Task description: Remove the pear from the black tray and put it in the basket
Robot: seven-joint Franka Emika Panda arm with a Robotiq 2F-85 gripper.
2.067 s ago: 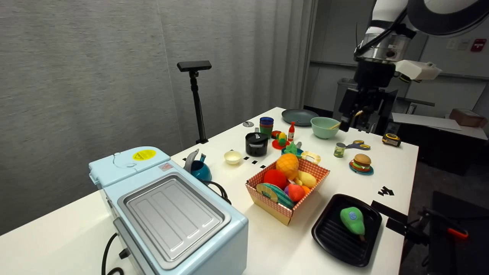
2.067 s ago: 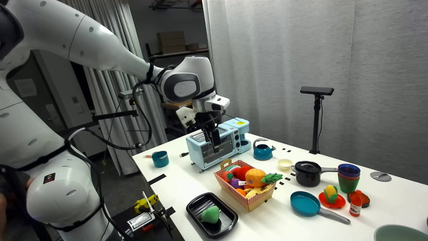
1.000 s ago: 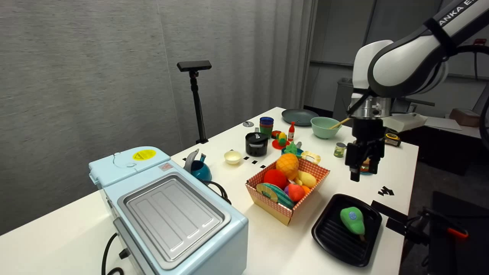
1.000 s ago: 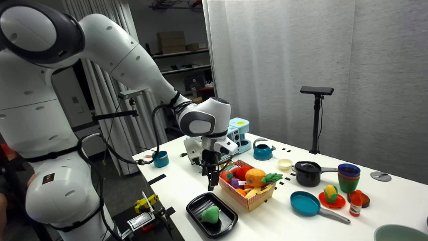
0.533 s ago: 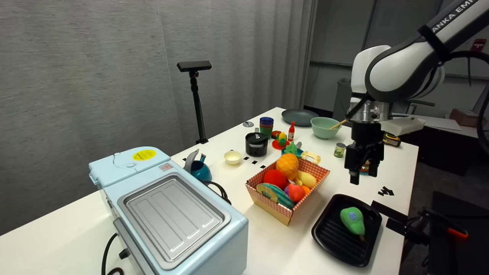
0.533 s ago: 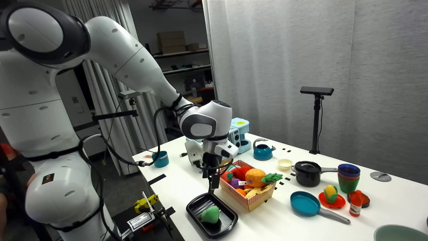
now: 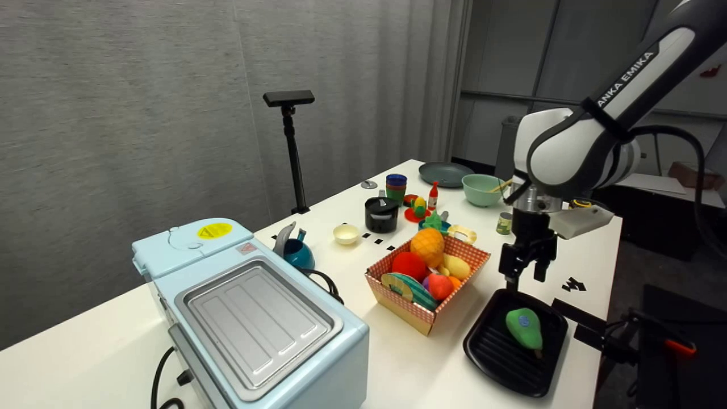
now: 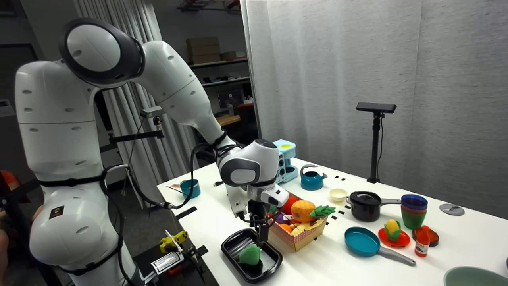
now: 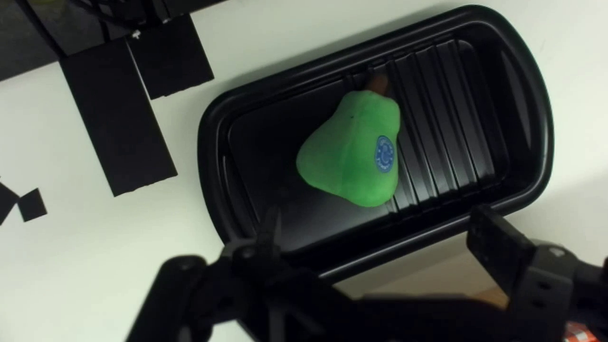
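Arm (image 7: 629, 79) says "ANKA EMIKA", blue sticker (image 9: 384, 154) on the pear (image 9: 349, 152) is too fuzzy to read. Pear's lying in the black tray (image 9: 441, 123) near the bench (image 7: 420, 369) edge, bare strip between tray and basket (image 7: 400, 310). End effector (image 9: 378, 225) hovers nearby, jaws spread wide.

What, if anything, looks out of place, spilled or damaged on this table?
The pear lies alone in the black tray, while other fruit sits together in the basket, so it looks misplaced. I see nothing spilled or damaged.
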